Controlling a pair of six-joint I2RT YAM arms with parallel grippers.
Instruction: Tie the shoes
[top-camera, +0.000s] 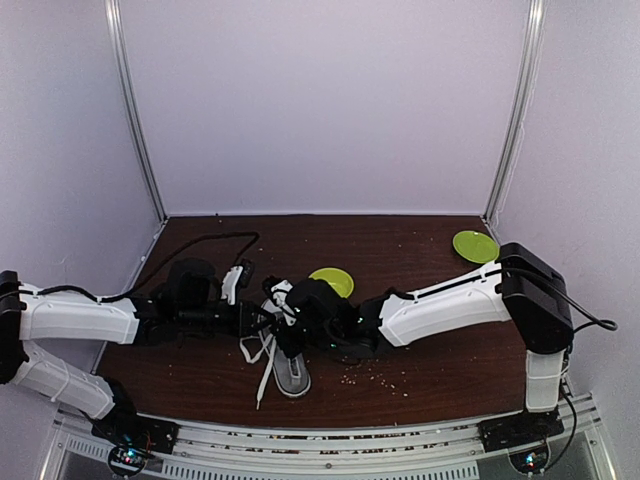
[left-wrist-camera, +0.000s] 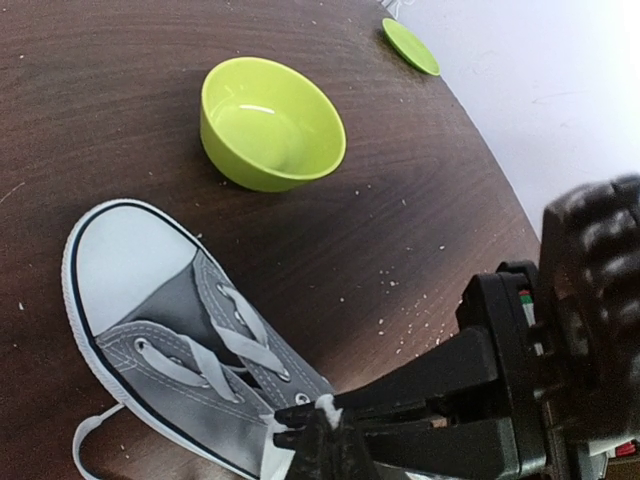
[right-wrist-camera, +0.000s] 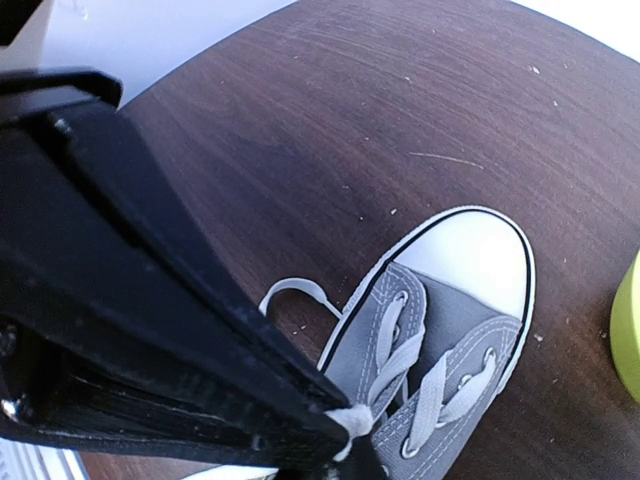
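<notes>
The grey canvas shoe (top-camera: 293, 372) lies on the brown table with its white toe cap toward the back edge; it also shows in the wrist views (left-wrist-camera: 170, 330) (right-wrist-camera: 450, 330). Its white laces (top-camera: 263, 365) trail loose to the left of it, with a loop (right-wrist-camera: 290, 290) on the table. Both grippers meet just above the shoe's upper eyelets. My left gripper (left-wrist-camera: 325, 428) is shut with a bit of white lace (left-wrist-camera: 326, 406) at its tip. My right gripper (right-wrist-camera: 345, 428) comes in from the other side, its fingers closed on the same bit of lace (right-wrist-camera: 353, 420).
A green bowl (top-camera: 332, 280) (left-wrist-camera: 270, 125) stands just beyond the shoe's toe. A flat green plate (top-camera: 475, 246) lies at the back right. Pale crumbs (top-camera: 375, 375) are scattered on the table right of the shoe. White walls close the table on three sides.
</notes>
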